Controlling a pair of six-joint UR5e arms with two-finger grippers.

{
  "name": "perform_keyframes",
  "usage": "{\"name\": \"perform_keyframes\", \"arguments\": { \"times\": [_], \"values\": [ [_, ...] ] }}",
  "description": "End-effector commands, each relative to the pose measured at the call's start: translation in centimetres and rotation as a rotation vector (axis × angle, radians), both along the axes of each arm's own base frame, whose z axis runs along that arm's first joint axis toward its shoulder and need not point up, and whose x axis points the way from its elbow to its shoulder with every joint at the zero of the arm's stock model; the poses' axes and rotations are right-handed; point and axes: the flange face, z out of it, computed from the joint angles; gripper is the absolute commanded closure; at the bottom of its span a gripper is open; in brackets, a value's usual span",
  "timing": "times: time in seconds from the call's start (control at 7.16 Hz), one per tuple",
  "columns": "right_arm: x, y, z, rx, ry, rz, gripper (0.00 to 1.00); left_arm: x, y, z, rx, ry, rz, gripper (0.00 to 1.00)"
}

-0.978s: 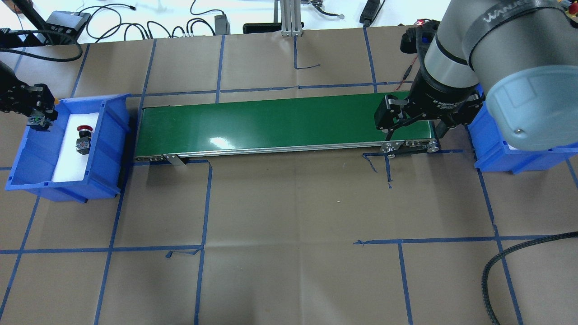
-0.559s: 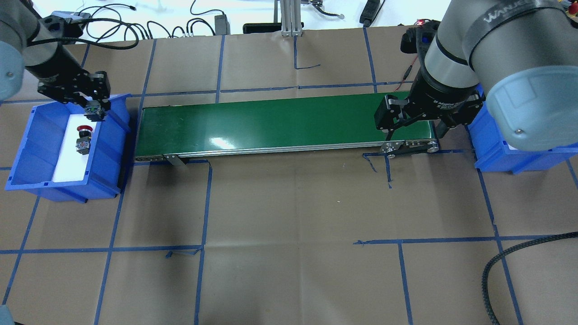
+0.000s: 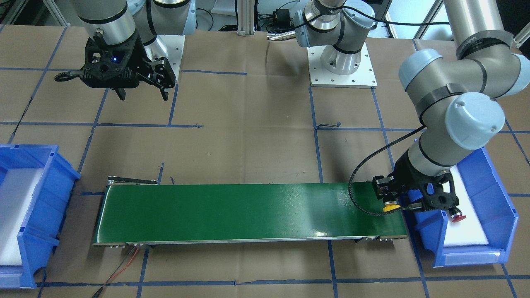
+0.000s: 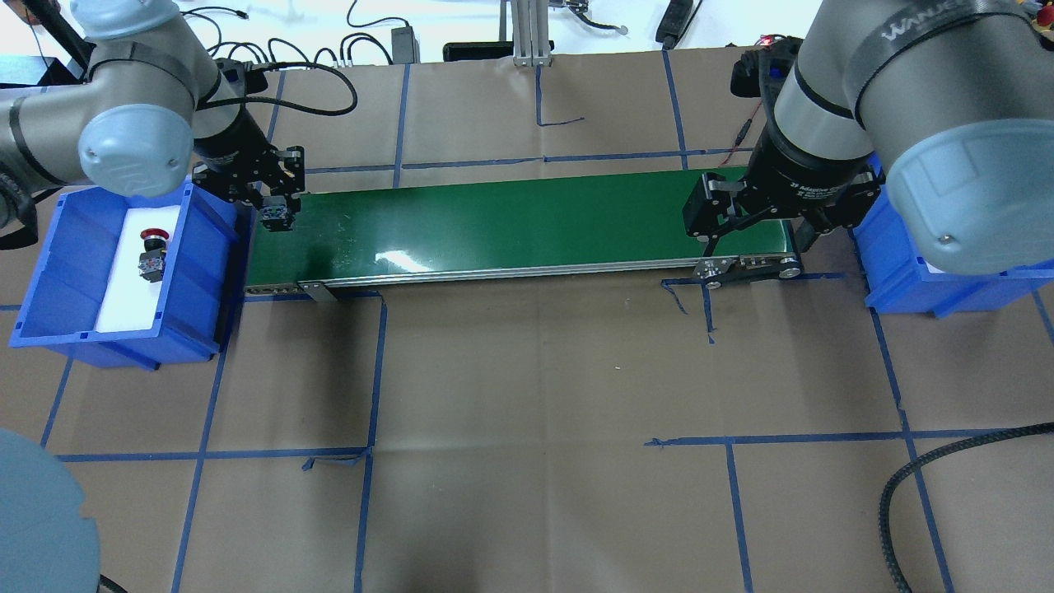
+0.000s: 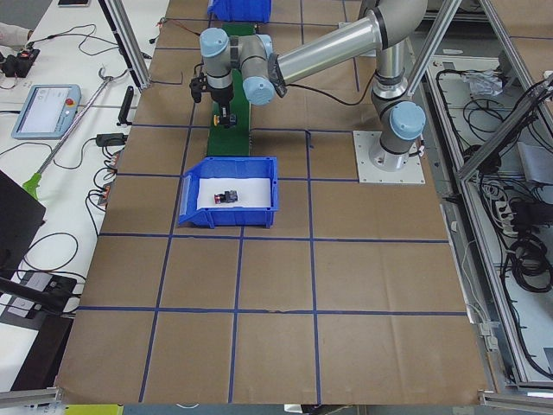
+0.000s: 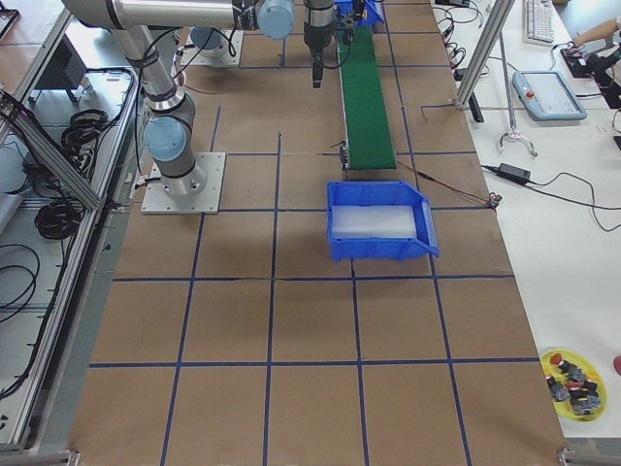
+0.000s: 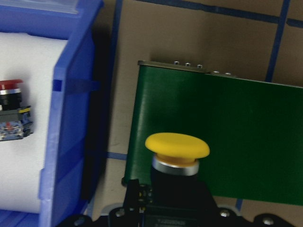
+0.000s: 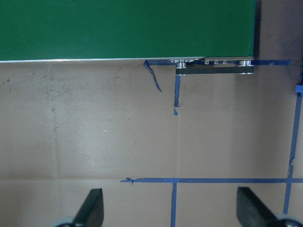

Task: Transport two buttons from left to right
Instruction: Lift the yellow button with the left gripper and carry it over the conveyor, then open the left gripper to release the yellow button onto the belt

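My left gripper [image 4: 274,212] is shut on the yellow-capped button [image 7: 176,145] and holds it above the left end of the green conveyor belt [image 4: 510,222]. In the front view the yellow cap [image 3: 391,207] hangs over that belt end. The red button [image 4: 152,249] lies on its side on white foam in the left blue bin [image 4: 49,272]; it also shows in the left wrist view [image 7: 12,111]. My right gripper [image 4: 753,235] is open and empty, hovering at the belt's right end by its near edge; its fingers [image 8: 92,208] stand wide apart above brown paper.
The right blue bin [image 4: 906,280] with white foam stands just past the belt's right end. Blue tape lines cross the brown paper-covered table [image 4: 535,395]. A black braided cable [image 4: 930,478] lies at the near right. Cables and boxes line the far edge.
My left gripper has moved right, from the far-left side of the left bin across it to the belt's left end, carrying the yellow button. The right arm has not moved.
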Motion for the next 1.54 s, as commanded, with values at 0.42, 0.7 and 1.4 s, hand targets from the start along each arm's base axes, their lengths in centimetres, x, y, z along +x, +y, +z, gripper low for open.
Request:
{"name": "perform_keyframes", "arguments": {
  "times": [0.42,0.7,1.4],
  "values": [
    [0.0,0.0,0.0,0.001,0.001,0.001,0.0,-0.5,0.9,-5.4,-0.036,-0.007,-0.007,0.78],
    [0.0,0.0,0.0,0.0,0.0,0.001,0.0,-0.4,0.4,-4.8,-0.051,-0.01,-0.006,0.0],
    [0.0,0.0,0.0,0.002,0.0,-0.001,0.0,0.4,-1.9,8.1,-0.069,-0.011,-0.056,0.0]
  ]
}}
